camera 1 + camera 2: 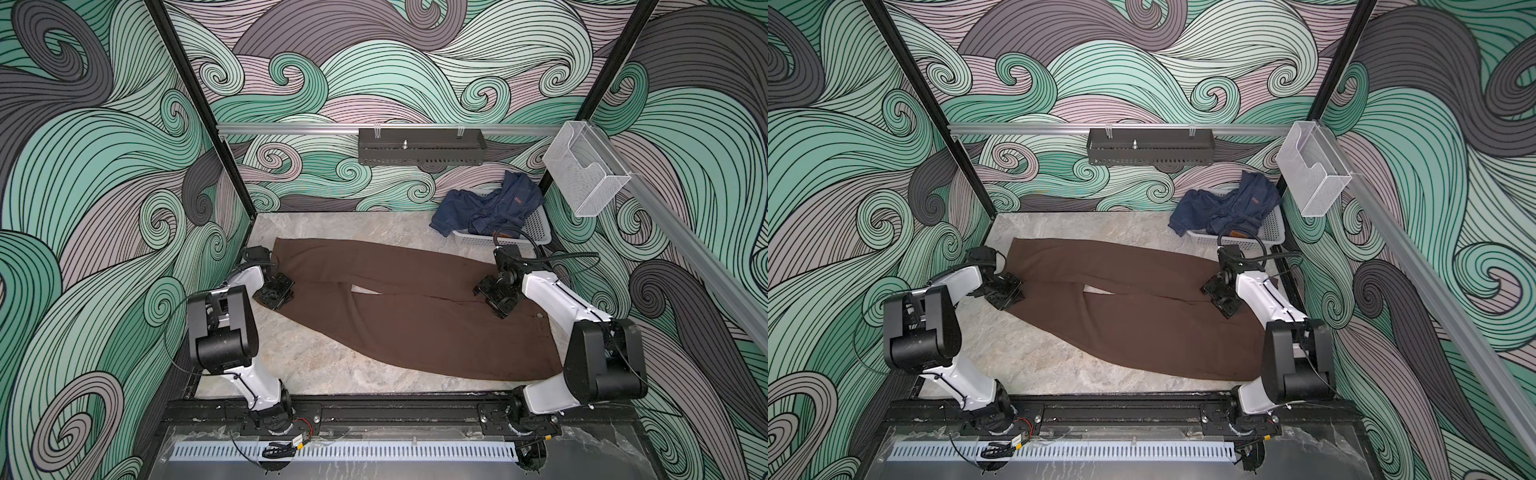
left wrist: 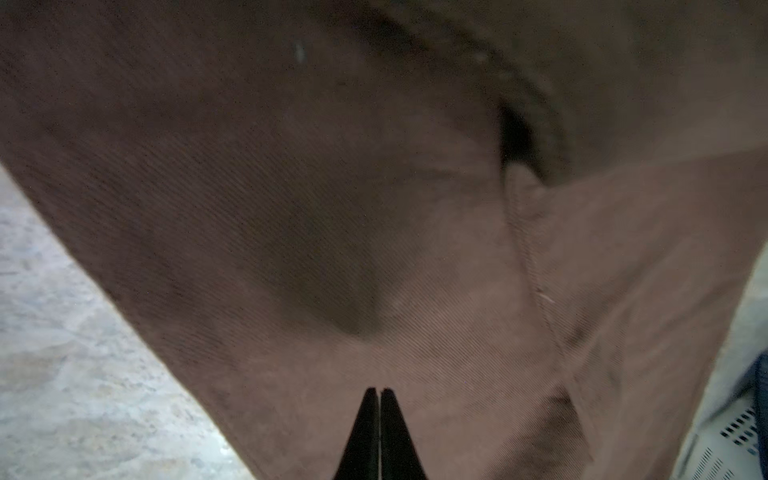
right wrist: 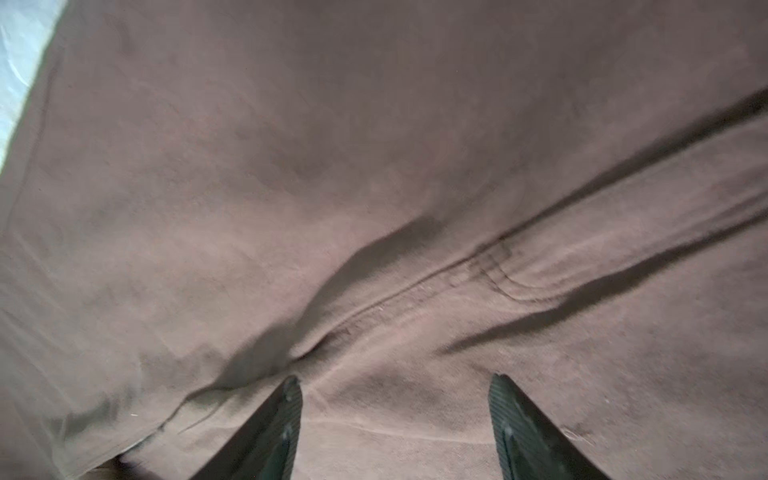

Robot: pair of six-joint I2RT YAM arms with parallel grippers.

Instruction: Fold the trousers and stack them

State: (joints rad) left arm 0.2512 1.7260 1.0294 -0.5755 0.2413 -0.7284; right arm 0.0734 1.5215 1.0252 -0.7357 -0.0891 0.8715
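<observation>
Marbled grey tabletop point(image 1: 316, 357), walled on three sides by teal and mauve wave-print panels.

Nearest: black mounting rail point(image 1: 399, 409) carrying both arm bases.

Next out: plain dark brown soft-fabric trousers point(image 1: 415, 316), flat on the tabletop. The waist end lies near-right and the two long legs run leftward, parted by a narrow wedge of bare table.

Left gripper point(image 1: 276, 291): at the left end of the nearer leg, down on the cloth. Both top views hide its fingers. The left wrist view shows the fingers point(image 2: 365, 432) pressed tip to tip against brown twill, with a dimple just beyond. Whether cloth is caught between them, cannot tell.

Right gripper point(image 1: 496, 297): over the crotch area. Only the right wrist view shows its fingers point(image 3: 286, 415), spread wide either side of a stitched seam, nothing between them but the flat cloth.

Farther, back right: white perforated plastic basket point(image 1: 536, 232) heaped with dark blue denim garments point(image 1: 486, 208). A corner of it also shows in the left wrist view.

Farthest: black slotted metal shelf point(image 1: 419, 151) on the back rail, and a clear mesh holder point(image 1: 582, 174) on the right rail, seen only in the top views.
</observation>
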